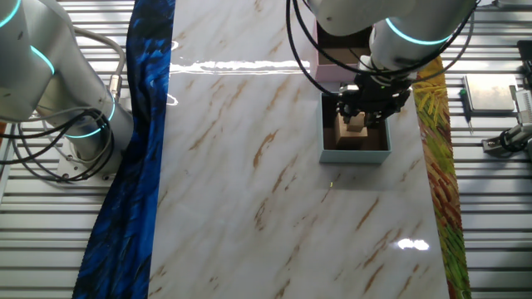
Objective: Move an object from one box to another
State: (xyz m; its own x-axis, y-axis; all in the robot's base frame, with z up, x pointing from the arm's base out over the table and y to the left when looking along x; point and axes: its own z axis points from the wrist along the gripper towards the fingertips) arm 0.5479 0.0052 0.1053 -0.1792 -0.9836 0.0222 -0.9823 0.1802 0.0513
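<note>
1. Tan wooden block [355,130] sits inside the pale grey-blue square box [356,154] near the marble desk's [249,166] right edge.
2. Black two-finger gripper [359,116] hovers over it; whether it grips, I cannot tell.
3. Pink-walled box [332,73] lies just behind; a lifted block could likely catch a wall and drop.

Open marble at your nine o'clock, crowding at twelve.
The pale grey-blue square box [356,154] nearly touches the pink-walled square box [331,73] at twelve o'clock; the white marble-patterned tabletop [249,166] lies bare toward nine and six.
</note>
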